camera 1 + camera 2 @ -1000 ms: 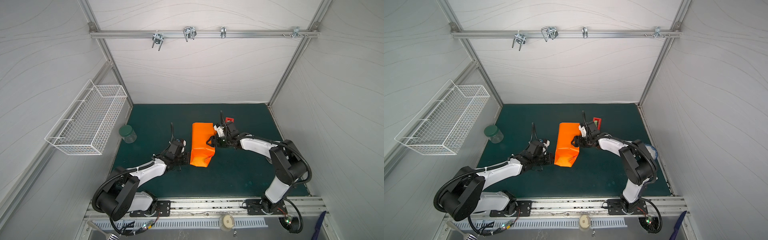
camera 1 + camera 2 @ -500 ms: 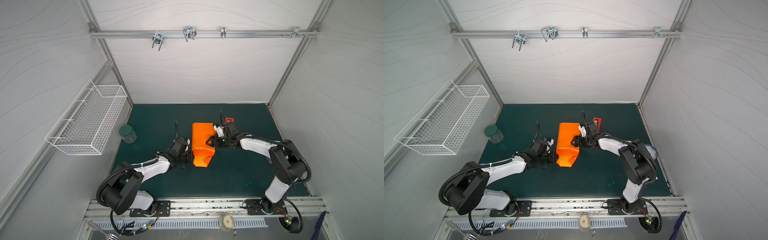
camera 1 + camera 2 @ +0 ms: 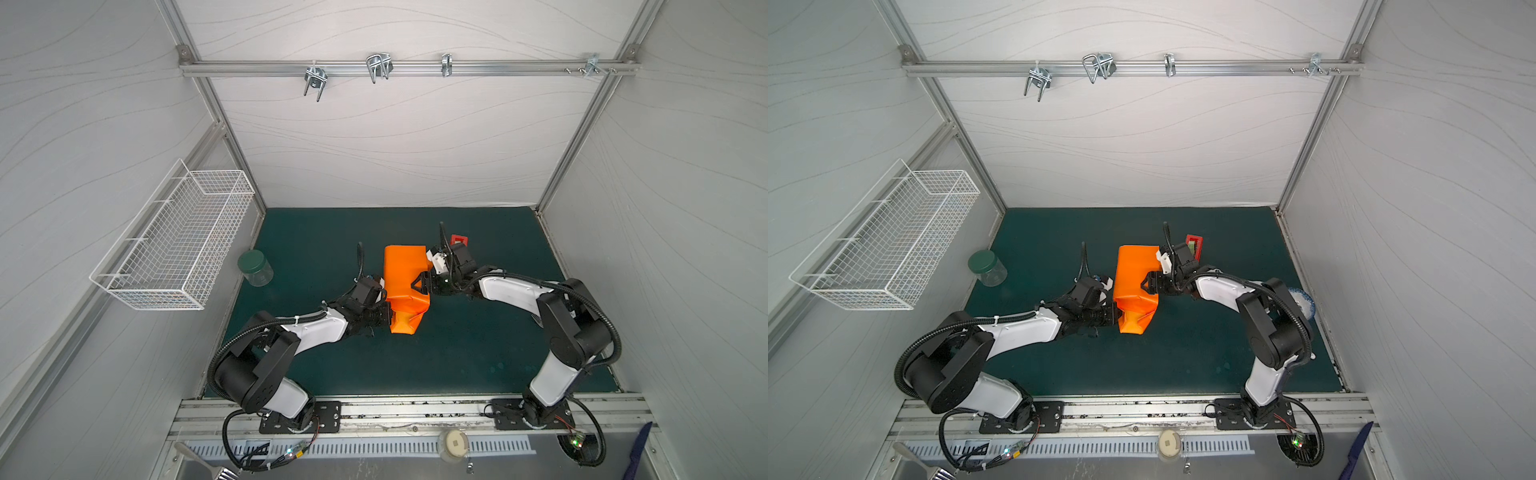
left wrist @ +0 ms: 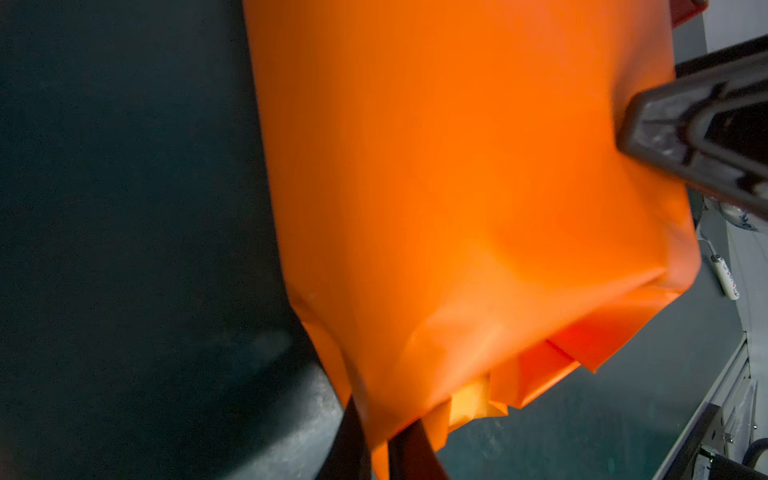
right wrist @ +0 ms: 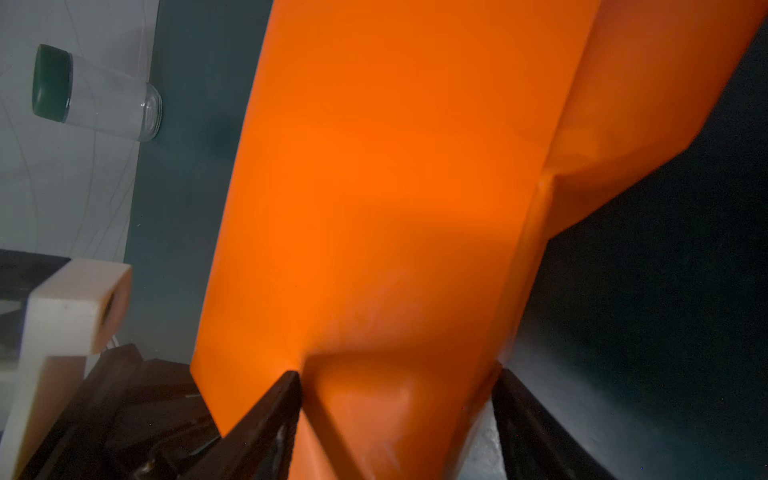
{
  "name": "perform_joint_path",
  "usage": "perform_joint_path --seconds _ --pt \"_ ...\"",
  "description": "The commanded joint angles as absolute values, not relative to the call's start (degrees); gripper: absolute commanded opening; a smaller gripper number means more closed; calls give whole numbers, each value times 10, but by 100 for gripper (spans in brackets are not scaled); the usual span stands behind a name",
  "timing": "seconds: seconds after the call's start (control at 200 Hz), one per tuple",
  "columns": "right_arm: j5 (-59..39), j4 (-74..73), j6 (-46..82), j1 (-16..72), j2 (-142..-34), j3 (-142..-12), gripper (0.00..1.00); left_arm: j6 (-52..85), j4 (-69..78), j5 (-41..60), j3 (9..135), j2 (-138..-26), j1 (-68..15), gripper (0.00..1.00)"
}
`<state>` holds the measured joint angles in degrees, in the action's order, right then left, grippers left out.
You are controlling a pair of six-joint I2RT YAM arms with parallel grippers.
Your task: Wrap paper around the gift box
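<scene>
The orange paper [image 3: 403, 272] [image 3: 1136, 272] lies folded over a boxy shape at the middle of the green mat. The gift box itself is hidden under it. My left gripper [image 3: 390, 318] [image 3: 1115, 320] sits at the parcel's near left corner. In the left wrist view it [image 4: 380, 440] is shut on a loose fold of the paper [image 4: 457, 187]. My right gripper [image 3: 422, 284] [image 3: 1148, 284] reaches in from the right. In the right wrist view its [image 5: 397, 382] fingers [image 5: 282, 399] stand wide apart, pressed against both sides of the paper-covered edge [image 5: 395, 187].
A red tape dispenser [image 3: 459, 240] [image 3: 1195, 241] stands just behind the right gripper. At the mat's left edge is a glass jar with a green lid [image 3: 254, 268] [image 3: 987, 268]. On the left wall hangs a white wire basket [image 3: 174, 245].
My left gripper has moved right, in against the parcel's near left corner, and the loose near end of the paper has drawn in. The right arm has held still.
</scene>
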<state>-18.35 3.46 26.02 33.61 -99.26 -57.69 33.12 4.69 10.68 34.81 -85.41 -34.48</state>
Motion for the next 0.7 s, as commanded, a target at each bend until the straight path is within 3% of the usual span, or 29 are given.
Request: perform_joint_path --seconds 0.0,0.695 --pt "-179 59 258 345 -1011 -570 73 333 71 80 368 -867 -350 13" --pt "-176 59 259 352 -1015 -570 73 345 123 29 347 -890 -376 18"
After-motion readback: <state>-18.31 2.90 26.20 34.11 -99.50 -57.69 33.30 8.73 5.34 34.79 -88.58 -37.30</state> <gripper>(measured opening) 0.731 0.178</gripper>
